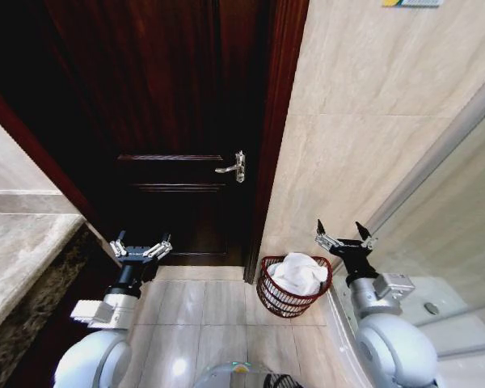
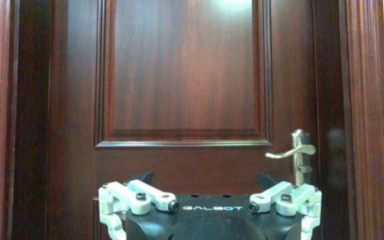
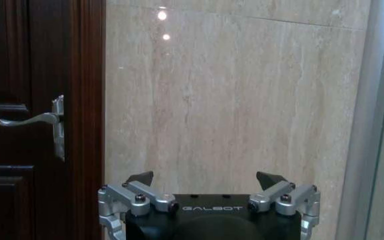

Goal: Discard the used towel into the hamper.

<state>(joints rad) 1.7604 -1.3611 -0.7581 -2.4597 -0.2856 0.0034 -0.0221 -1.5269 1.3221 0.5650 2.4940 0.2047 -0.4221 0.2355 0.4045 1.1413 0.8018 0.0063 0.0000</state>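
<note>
The hamper [image 1: 269, 297], a small round reddish-brown openwork basket, stands on the tiled floor at the foot of the wall beside the door frame. A white towel [image 1: 299, 273] lies bunched inside it, rising above the rim. My right gripper [image 1: 344, 231] is raised just right of the hamper, open and holding nothing; it faces the beige wall [image 3: 232, 100] in the right wrist view [image 3: 205, 179]. My left gripper [image 1: 142, 242] is raised at the left, open with nothing between its fingers, facing the dark door [image 2: 185, 75] in the left wrist view [image 2: 205, 179].
A dark wooden door [image 1: 170, 121] with a silver lever handle [image 1: 233, 167] fills the middle. A stone countertop [image 1: 16, 250] runs along the left. A glass partition with a metal frame [image 1: 436, 153] and a white fixture [image 1: 461, 315] stand on the right. Tiled floor [image 1: 194, 307] lies ahead.
</note>
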